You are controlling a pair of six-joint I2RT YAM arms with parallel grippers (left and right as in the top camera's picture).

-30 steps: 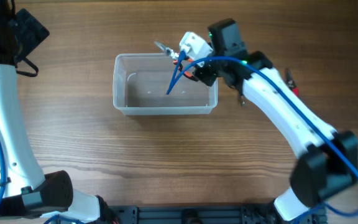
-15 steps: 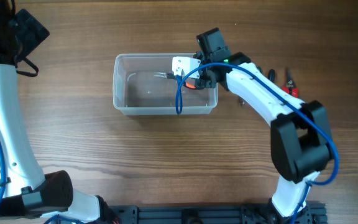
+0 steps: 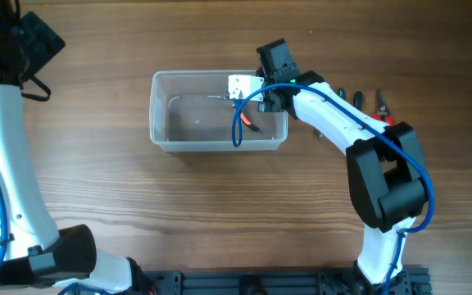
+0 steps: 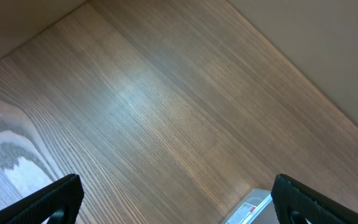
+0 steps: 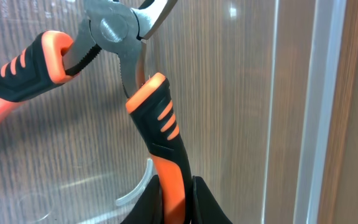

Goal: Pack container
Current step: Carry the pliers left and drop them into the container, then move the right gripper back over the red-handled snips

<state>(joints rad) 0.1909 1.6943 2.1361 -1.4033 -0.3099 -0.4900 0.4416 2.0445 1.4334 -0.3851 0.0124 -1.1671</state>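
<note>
Clear plastic container [image 3: 161,111], standing at the middle of the wooden table [image 3: 220,213]. In the container's right end is a pair of pliers [image 5: 129,74] with orange-and-black handles spread apart and the steel nose pointing away from the right gripper [image 5: 176,198]. Whether the pliers touch the container's floor cannot be told.

The right gripper hangs over the container's right end, just inside the far wall. Its claw is narrow, pinched on one handle of the pliers, and the other handle is free.

The left gripper [image 4: 180,202] is well to the left of the container over bare table, its claw wide and holding nothing. A pale object [image 4: 248,210] at the lower edge of the left wrist view bears a red mark that is too small to read.

A red-handled tool [image 3: 382,106] lies on the table to the right of the container, apart from it.

A second ago the right gripper stood at the container's far rim with the pliers above it; now both are inside. Since half a second ago there is little change — the orange handle shows slightly deeper in the container.
</note>
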